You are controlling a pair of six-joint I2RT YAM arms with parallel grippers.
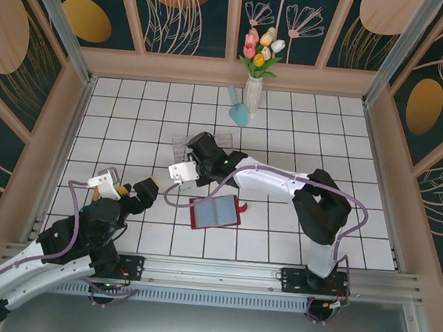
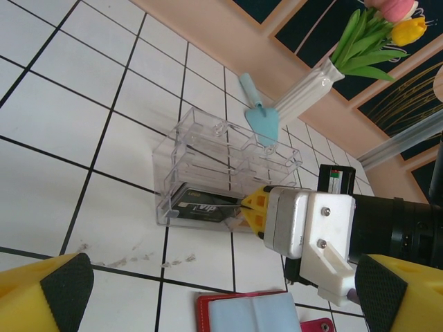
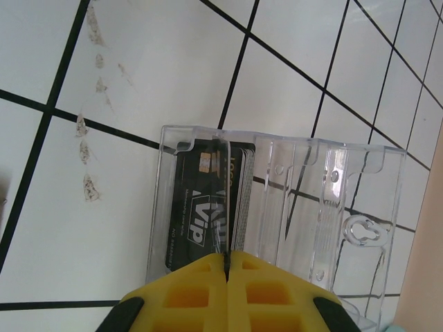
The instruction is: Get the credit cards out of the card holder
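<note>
Holder point(image 1: 215, 211) flat open, long axis left-right, just near-right of right claw point(image 3: 227, 261). That claw looks clenched on card point(image 3: 194, 214) in box point(image 3: 325, 200). Left claw point(image 1: 137, 191) released, left of holder.

White-black arms point(image 1: 275, 179), purple cables point(image 1: 366, 215), yellow black-padded fingers point(image 2: 21, 299).

A black card point(image 3: 197, 207) lettered "VIP" in white is seen inside the clear plastic box point(image 3: 311, 200), which is set on white floor tiles point(image 3: 159, 62) ruled with black grout. A thin dark card edge point(image 3: 223, 207) is pinched at the box by the yellow fingers point(image 3: 270, 294) of the right gripper point(image 3: 227, 266). Near the box, the card holder point(image 1: 215, 212) is shown red-edged with blue-grey pockets. Beyond the box, a teal trowel point(image 1: 240, 114), a white vase point(image 1: 252, 94) and pink and yellow tulips point(image 1: 261, 44) are backed by dark teal walls point(image 1: 211, 31) patterned with gold ovals and pink line-drawn flowers.
</note>
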